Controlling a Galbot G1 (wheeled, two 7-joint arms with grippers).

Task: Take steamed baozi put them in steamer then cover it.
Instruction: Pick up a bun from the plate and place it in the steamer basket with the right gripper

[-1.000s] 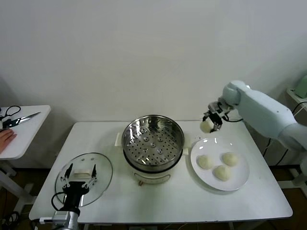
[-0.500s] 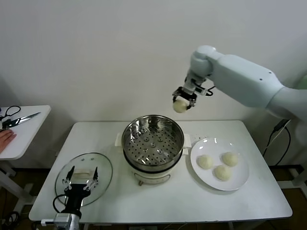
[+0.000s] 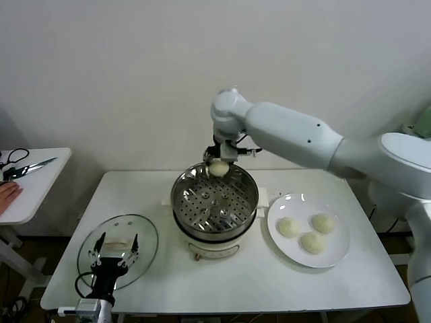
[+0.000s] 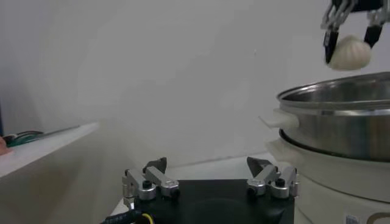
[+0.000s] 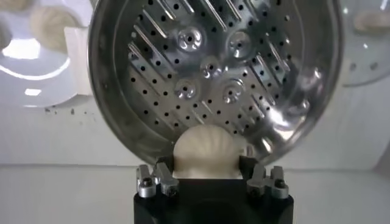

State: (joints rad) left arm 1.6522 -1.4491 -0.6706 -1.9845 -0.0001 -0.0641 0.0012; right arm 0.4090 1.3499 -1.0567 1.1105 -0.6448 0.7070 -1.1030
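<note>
My right gripper (image 3: 219,166) is shut on one cream-white baozi (image 3: 219,168) and holds it just above the far rim of the steel steamer (image 3: 184,197). In the right wrist view the bun (image 5: 207,151) sits between the fingers, over the steamer's perforated floor (image 5: 213,67), which holds no buns. Three more baozi (image 3: 314,242) lie on the white plate (image 3: 340,252) at the right. The glass cover (image 3: 145,249) lies flat on the table at the front left. My left gripper (image 3: 113,252) hangs open and empty over the cover.
The steamer sits on a white electric pot base (image 3: 215,249) at the table's middle. A small side table (image 3: 37,185) with scissors (image 3: 27,168) stands at the far left, with a person's hand (image 3: 8,195) on it. The wall is close behind.
My right arm has swung left with the baozi, from above the plate to over the steamer's far rim. The left arm has hardly moved.
</note>
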